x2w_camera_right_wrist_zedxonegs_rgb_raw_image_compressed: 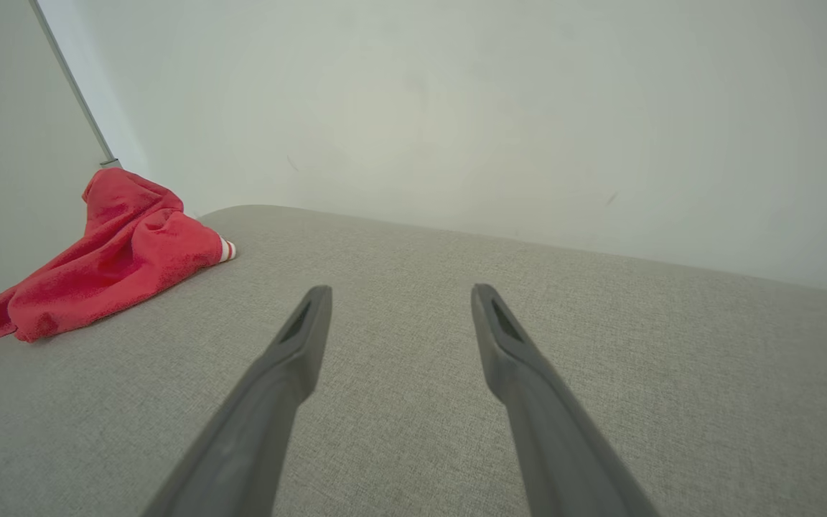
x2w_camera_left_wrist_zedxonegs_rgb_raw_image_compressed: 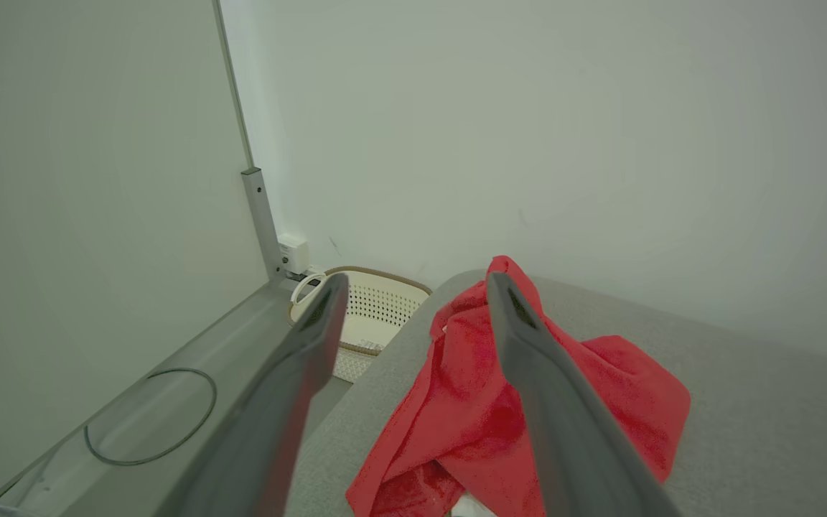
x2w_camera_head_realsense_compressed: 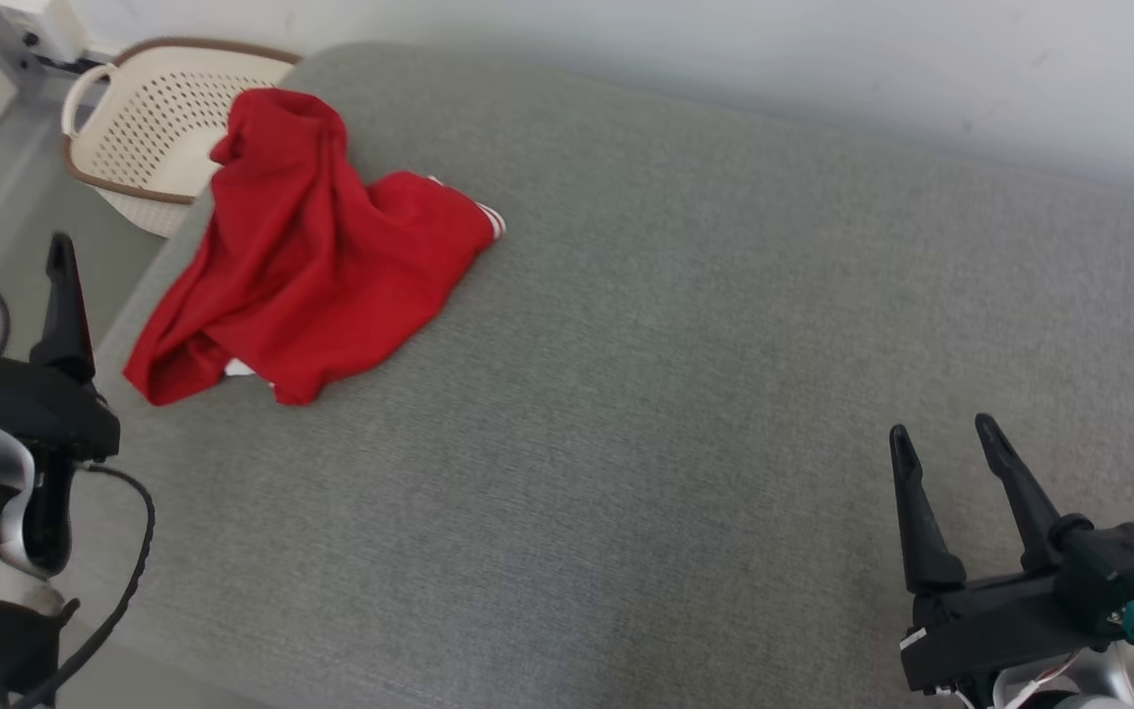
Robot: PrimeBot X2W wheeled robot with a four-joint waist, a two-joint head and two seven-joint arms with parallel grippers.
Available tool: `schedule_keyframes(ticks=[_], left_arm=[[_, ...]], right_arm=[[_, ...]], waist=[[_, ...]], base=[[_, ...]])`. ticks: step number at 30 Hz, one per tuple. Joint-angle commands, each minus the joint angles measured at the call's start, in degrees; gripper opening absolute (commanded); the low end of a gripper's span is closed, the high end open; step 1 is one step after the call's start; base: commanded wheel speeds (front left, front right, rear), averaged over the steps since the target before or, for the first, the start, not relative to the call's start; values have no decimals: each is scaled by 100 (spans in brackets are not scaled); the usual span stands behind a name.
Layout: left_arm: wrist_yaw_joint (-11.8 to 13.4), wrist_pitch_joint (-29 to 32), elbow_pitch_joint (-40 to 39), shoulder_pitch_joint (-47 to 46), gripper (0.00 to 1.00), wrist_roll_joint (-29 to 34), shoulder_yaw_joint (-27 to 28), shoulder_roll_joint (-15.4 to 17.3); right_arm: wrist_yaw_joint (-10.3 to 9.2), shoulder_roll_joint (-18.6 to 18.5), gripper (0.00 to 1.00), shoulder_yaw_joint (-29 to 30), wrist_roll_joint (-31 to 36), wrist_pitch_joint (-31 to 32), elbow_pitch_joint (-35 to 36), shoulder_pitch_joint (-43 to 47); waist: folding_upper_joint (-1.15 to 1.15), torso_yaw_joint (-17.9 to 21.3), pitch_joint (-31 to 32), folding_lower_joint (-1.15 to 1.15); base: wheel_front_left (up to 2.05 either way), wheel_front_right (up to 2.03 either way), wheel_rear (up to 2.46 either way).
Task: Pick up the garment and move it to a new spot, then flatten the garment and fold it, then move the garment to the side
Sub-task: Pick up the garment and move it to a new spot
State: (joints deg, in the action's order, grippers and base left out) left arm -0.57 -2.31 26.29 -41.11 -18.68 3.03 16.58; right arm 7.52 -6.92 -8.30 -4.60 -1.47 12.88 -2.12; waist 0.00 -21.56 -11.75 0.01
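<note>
Both claws stood with fingers spread wide and nothing between them: the left claw (x2w_camera_head_realsense_compressed: 14,254) hung at the near left, just off the left edge of the grey worktop (x2w_camera_head_realsense_compressed: 685,414), and the right claw (x2w_camera_head_realsense_compressed: 943,429) hovered over the near right part of that worktop, fingers pointing away from the robot. Between the two claws the fabric surface lay bare. The red garment (x2w_camera_head_realsense_compressed: 311,266) rested as a crumpled heap on the far left part of the worktop, at its left edge. From the left claw it lay ahead and slightly to the right, close by; in the left wrist view the heap sat directly beyond the right-hand finger. From the right claw it lay well apart, ahead and far to the left. The heap's longest run followed the left edge, from a low near corner to a raised fold at the far end, while a white-striped hem (x2w_camera_head_realsense_compressed: 490,219) pointed toward the robot's right. The left arm was judged the nearer for the pickup. Beyond the garment a cream perforated basket (x2w_camera_head_realsense_compressed: 149,128) stood on the floor, just past the worktop's far left corner.
</note>
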Motion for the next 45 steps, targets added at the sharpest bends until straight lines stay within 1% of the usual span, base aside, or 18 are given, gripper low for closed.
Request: schedule_keyframes(ticks=[1, 5, 8, 14, 18, 20, 21, 22, 23, 25, 28, 33, 37, 39, 42, 45], left_arm=[[-59, 34, 311, -116, 100, -52, 0, 31], [-314, 132, 1455, -456, 100, -222, -26, 104], [-477, 63, 2064, -632, 100, -314, -117, 23], [-657, -202, 2855, -992, 100, -597, -306, -181], [-678, -310, 3248, -1160, 100, -722, -459, -226], [-682, -321, 3323, -1188, 100, -769, -494, -230], [-684, -335, 3380, -1210, 75, -808, -545, -236], [-686, -378, 3434, -1232, 11, -834, -601, -221], [-686, -445, 3470, -1267, 0, -866, -634, -187], [-683, -578, 3532, -1336, 0, -847, -717, -105], [-683, -932, 3504, -1521, 0, -715, -808, 44], [-597, -1228, 3110, -1672, 0, -444, -929, 148], [-559, -1277, 2429, -1576, 0, -360, -967, 67], [-578, -1285, 1968, -1431, 0, -454, -934, -40], [-587, -1287, 1261, -1164, 0, -531, -941, -112], [-559, -1138, 520, -791, 0, -581, -1026, -238]], right_arm=[[-6, -64, 100, 8, 35, 28, 35, -77], [-6, -169, 100, 26, 33, 125, 164, -200], [-6, -269, 100, 48, 0, 182, 241, -271], [-6, -403, 100, 33, -42, 284, 375, -386], [-6, -447, 100, -28, -68, 325, 405, -443], [-6, -443, 100, -26, -76, 320, 398, -443], [-6, -428, 100, -19, -82, 317, 391, -446], [-6, -410, 100, 0, -89, 313, 381, -446], [-6, -389, 100, 26, -98, 302, 360, -435], [-6, -354, 100, 56, -109, 284, 318, -400], [-6, -288, 100, 103, -152, 230, 232, -349], [-6, -166, 100, 75, -210, 84, 59, -340], [-6, -54, 100, 104, -246, -17, -93, -278], [-6, 6, 100, 116, -258, -69, -156, -232], [-6, 83, 100, 136, -286, -142, -247, -167], [-6, 158, 100, 163, -321, -230, -318, -136]], waist=[[0, 382, -511, -1], [0, 533, -882, -1], [0, 591, -1105, -1], [0, 663, -1398, -1], [0, 744, -1482, -1], [0, 766, -1488, -1], [0, 784, -1491, -1], [0, 794, -1487, -1], [0, 798, -1468, -1], [0, 794, -1410, -1], [0, 757, -1270, -1], [0, 704, -929, -1], [0, 686, -631, -1], [0, 692, -491, -1], [0, 735, -321, -1], [0, 834, -201, -1]], base=[[0, 0, 0], [0, 0, 0], [0, 0, 0], [0, 0, 0], [0, 0, 0], [0, 0, 0], [0, 0, 0], [0, 0, 0], [0, 0, 0], [0, 0, 0], [0, 0, 0], [0, 0, 0], [0, 0, 0], [0, 0, 0], [0, 0, 0], [0, 0, 0]])
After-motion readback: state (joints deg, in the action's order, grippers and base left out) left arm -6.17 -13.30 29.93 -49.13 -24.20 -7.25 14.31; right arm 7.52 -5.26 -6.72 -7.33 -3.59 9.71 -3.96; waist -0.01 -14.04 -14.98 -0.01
